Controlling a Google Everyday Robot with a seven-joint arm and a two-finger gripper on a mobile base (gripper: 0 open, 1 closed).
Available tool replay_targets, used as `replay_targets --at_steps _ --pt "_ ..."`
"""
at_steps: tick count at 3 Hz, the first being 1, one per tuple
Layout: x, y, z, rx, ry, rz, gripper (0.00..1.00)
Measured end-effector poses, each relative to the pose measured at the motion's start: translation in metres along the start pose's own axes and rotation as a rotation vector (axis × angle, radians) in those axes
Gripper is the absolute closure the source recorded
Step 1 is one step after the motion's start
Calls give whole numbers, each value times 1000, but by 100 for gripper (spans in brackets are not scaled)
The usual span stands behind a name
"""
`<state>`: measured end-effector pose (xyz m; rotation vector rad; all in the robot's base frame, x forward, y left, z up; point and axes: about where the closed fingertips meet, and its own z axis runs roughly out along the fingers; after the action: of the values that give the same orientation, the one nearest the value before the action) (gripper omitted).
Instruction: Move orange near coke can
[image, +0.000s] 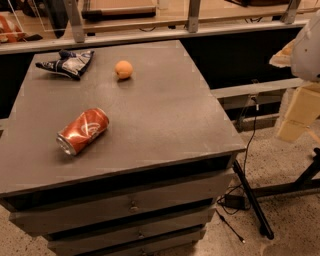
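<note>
The orange (123, 69) is a small round pale-orange fruit sitting on the far part of the grey cabinet top (160, 115), right of centre-left. The coke can (83, 131) lies on its side near the front left of the top, its silver end toward the front left. The orange and the can are well apart, with bare surface between them. My gripper (296, 119) hangs at the right edge of the view, off the cabinet and to its right, far from both objects and holding nothing that I can see.
A dark blue and white foil bag (68, 63) lies at the far left corner of the top. Drawers (131, 204) face the front. A black stand leg (252, 199) and cables (250, 140) lie on the floor to the right. A railing (150, 31) runs behind.
</note>
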<state>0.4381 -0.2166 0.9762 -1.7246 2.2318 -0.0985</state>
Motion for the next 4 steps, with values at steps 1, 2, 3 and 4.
replay_targets --at_steps 1,2,3,4 --pt "0 0 0 0 -2 0 0" --pt "-5 -9 3 -6 -111 16 0" --pt "-45 -44 17 -9 -333 71 0" --pt "-111 -86 36 -38 -590 121 0"
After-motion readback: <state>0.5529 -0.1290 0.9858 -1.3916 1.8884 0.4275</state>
